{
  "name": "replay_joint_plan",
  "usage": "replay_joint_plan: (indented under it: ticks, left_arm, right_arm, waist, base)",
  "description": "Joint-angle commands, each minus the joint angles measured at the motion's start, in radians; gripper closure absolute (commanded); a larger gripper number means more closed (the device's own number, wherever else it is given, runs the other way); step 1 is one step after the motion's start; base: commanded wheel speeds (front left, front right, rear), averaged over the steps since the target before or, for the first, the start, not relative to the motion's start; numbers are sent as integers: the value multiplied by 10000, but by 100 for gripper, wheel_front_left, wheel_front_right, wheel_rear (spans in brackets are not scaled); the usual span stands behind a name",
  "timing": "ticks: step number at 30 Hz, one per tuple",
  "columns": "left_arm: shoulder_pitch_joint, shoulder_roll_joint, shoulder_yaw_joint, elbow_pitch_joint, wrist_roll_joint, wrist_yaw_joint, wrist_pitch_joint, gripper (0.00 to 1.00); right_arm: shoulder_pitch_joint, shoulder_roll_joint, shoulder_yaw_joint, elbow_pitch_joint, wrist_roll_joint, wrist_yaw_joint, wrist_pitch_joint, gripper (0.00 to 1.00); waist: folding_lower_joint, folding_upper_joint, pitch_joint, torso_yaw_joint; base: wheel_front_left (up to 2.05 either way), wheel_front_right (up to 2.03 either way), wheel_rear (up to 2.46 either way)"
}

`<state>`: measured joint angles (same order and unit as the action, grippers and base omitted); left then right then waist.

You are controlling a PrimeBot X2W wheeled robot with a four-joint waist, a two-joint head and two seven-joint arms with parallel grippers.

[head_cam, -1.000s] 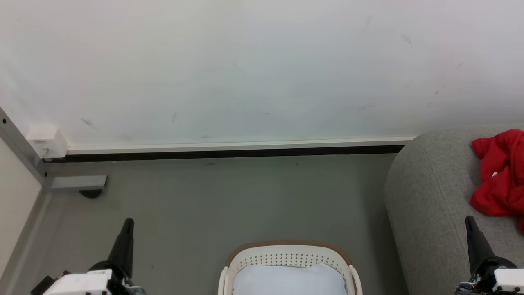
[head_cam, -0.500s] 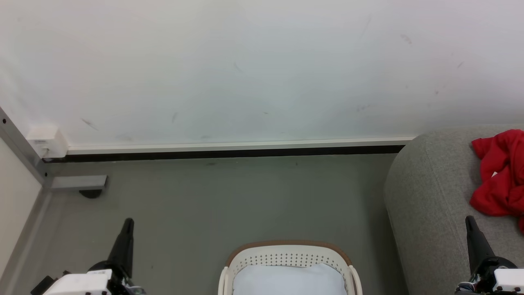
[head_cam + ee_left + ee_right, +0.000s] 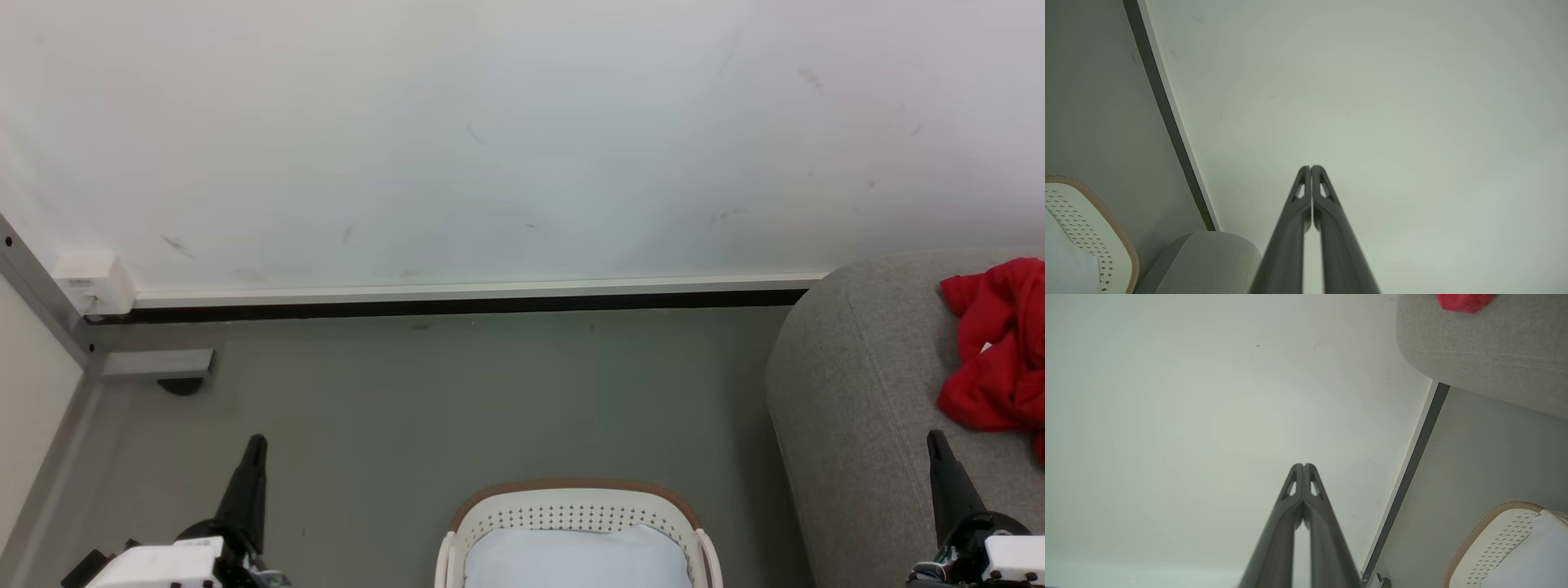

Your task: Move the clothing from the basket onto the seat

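- A grey metal frame post [image 3: 41, 290] stands at the far left, with a small white box [image 3: 94, 282] fixed beside it where the white wall [image 3: 490, 139] meets the grey floor [image 3: 408, 400].
- The left gripper [image 3: 255, 445] hangs at the lower left above bare floor. In its wrist view its two dark fingers [image 3: 1288, 245] are pressed together at the tips with nothing between them.
- A dark baseboard strip [image 3: 457, 306] runs along the foot of the wall.
- The basket [image 3: 575, 487], white with a tan rim, sits on the floor at the bottom centre between the two grippers. A plain pale cloth [image 3: 575, 559] lies inside it.
- The light grey sofa [image 3: 865, 392] stands just to the right of the basket.
- The red clothing [image 3: 1000, 351] lies crumpled on the sofa's cushion at the right edge, well apart from the basket.
- The right gripper [image 3: 936, 441] hangs at the lower right over the sofa, just below the clothing and not touching it. Its fingers [image 3: 1280, 539] are closed tip to tip and hold nothing.
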<state>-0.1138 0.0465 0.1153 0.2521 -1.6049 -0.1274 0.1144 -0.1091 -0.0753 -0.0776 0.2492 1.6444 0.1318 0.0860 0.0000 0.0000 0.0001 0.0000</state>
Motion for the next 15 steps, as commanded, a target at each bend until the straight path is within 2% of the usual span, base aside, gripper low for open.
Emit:
replay_joint_plan:
  ticks: [1, 15]
  left_arm:
    - [-71, 70, 20, 3, -120, -61, 52, 100]
    - [-71, 70, 21, 3, -121, -61, 51, 100]
  right_arm:
    - [-82, -27, -44, 11, -27, -21, 18, 100]
    - [-81, -12, -63, 14, -44, -21, 38, 100]
  waist:
    - [0, 0, 0, 0]
    - [0, 0, 0, 0]
  base:
    - [0, 0, 0]
    - [0, 0, 0]
